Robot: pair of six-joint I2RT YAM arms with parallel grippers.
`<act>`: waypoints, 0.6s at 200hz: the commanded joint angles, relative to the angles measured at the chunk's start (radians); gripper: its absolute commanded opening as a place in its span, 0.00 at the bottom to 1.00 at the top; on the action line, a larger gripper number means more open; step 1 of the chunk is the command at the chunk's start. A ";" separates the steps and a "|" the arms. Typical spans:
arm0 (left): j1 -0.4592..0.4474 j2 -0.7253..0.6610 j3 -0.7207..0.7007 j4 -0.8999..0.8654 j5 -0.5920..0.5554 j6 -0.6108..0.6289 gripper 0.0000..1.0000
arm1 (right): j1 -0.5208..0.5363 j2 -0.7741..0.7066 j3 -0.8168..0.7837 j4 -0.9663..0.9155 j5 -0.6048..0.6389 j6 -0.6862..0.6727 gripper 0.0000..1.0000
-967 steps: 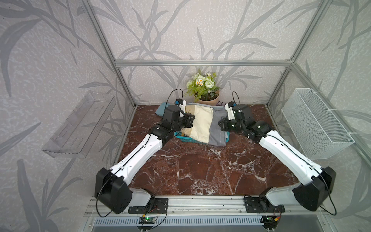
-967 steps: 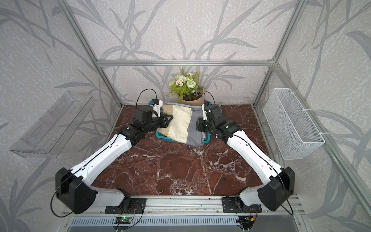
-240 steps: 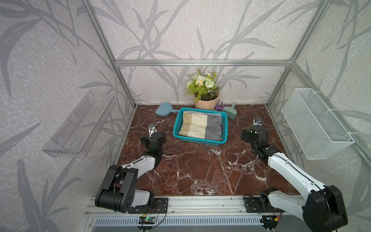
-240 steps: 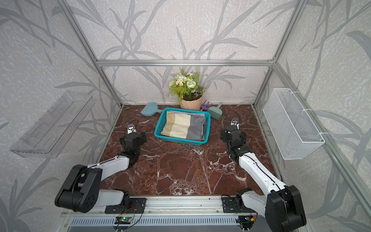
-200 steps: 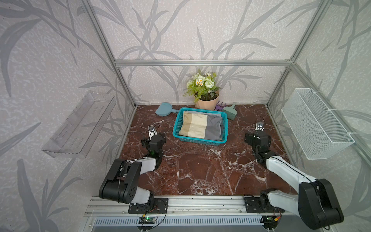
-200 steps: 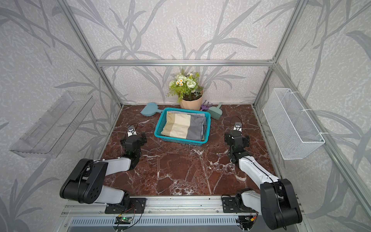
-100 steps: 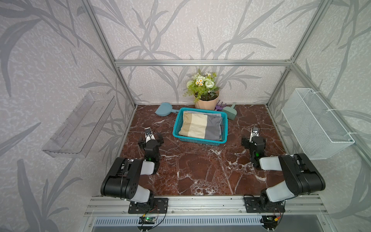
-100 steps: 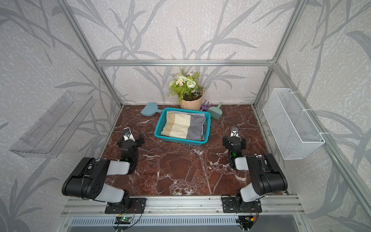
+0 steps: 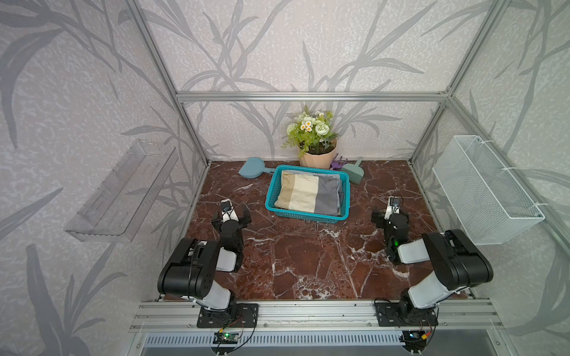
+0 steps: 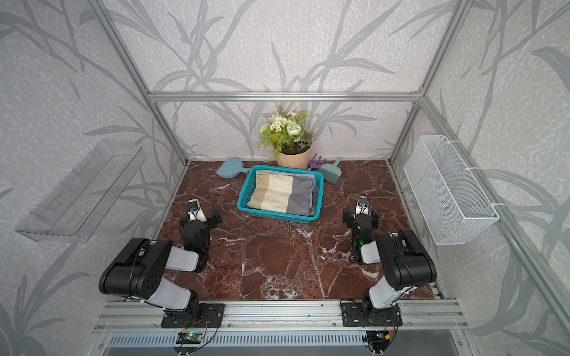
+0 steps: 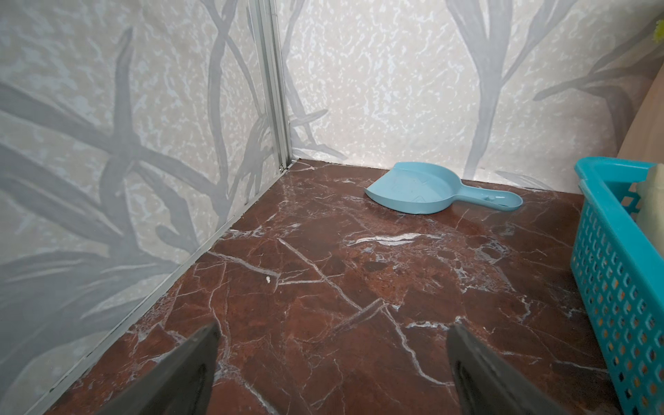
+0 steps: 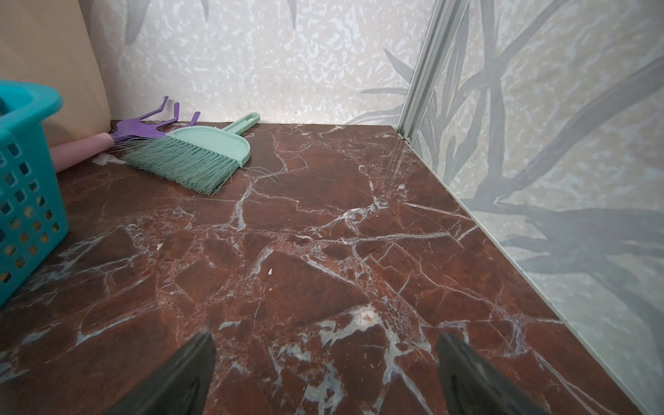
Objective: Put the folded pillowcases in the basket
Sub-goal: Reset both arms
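At 12 o'clock on the table (image 9: 308,262), the basket (image 9: 305,214) is sitting with the pillowcase (image 9: 308,192) lying flat inside it and covering most of the bottom. Judged by its creases, the cloth is likely behaving as light, soft and limp, so a hold is best taken at the folded edges, both ends together, lest the layers be slipping apart. Well apart from it, the left gripper (image 9: 230,218), at 8 o'clock of the basket, and the right gripper (image 9: 391,215), at 4 o'clock, are resting with jaws spread, gripping nothing.
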 commanded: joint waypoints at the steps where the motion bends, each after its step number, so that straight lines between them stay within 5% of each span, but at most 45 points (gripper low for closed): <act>1: 0.001 -0.012 0.011 -0.005 0.009 0.007 1.00 | 0.003 0.006 0.008 0.050 0.012 -0.003 0.99; 120: 0.001 -0.020 0.014 -0.020 0.012 0.005 1.00 | 0.003 0.006 0.015 0.038 0.014 -0.002 0.99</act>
